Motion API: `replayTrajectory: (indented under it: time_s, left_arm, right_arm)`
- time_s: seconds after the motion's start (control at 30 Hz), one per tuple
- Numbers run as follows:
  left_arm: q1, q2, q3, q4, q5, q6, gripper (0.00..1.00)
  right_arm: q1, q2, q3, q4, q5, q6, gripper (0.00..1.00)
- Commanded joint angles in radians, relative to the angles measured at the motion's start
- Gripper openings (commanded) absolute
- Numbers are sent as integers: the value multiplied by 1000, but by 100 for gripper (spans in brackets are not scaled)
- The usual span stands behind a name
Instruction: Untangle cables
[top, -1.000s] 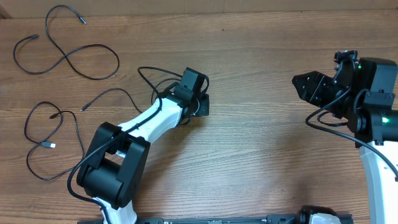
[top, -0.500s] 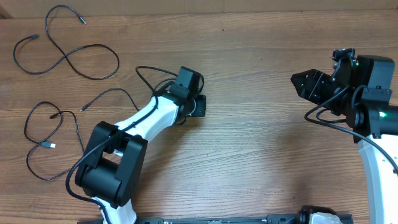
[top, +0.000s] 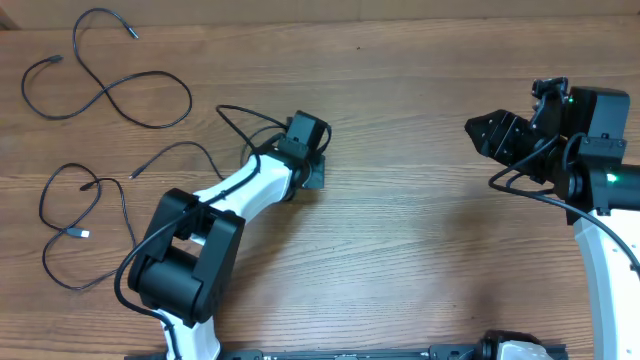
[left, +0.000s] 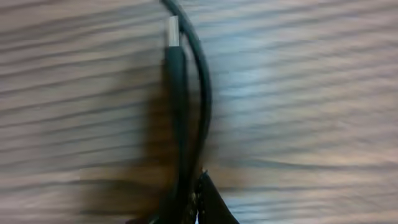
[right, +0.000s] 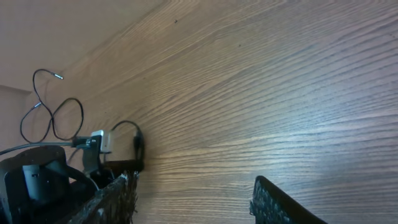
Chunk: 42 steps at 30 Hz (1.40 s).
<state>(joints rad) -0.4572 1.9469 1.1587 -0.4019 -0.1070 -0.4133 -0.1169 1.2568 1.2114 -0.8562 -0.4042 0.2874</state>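
Three thin black cables lie at the left of the table. One makes a figure-eight at the far left (top: 110, 90) and also shows in the right wrist view (right: 46, 112). A second loops near the left edge (top: 85, 215) and has a pale tip. The third (top: 235, 118) runs under my left arm to my left gripper (top: 308, 165). In the left wrist view this cable (left: 177, 74) shows a black plug with a silvery tip, the cord doubled beside it. My left gripper (left: 198, 208) is shut on it, low over the wood. My right gripper (top: 490, 135) is open and empty at the right (right: 193, 202).
The wooden table's far edge (top: 400, 8) runs along the top of the overhead view. My left arm (top: 230, 200) lies across the lower left. My right arm's base and thick wires (top: 560, 190) stand at the right edge.
My left gripper has shifted slightly left and back with the cable end in it. My right gripper has crept a little to the left.
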Motion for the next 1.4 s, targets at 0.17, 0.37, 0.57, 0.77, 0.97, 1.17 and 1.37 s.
replayTrajectory:
  time_s: [0.17,0.37,0.57,0.77,0.97,1.17,1.37]
  left_arm:
    - [92,-73,13,-177,-166,-52,4]
    - [93,-337,37,-205,-166,18,24]
    - [104,-613,37,-283,-166,26,86]
    - [127,-828,37,-380,-194,33,100]
    - [256,-982,37,-457,-210,33,100]
    - [363,-1106,37,-511,-211,33,100]
    - [370,-1186,37,-521,-283,51,100]
  right_arm:
    - [5,0,19,65,-10,0,67]
    - [5,0,20,124,-9,0,92]
    - [5,0,20,133,-9,0,100]
    - [3,-2,21,138,-8,-5,100]
    - [3,-68,21,198,39,-14,100]
    - [3,-182,21,433,93,-57,100]
    - [3,-213,21,767,93,-57,100]
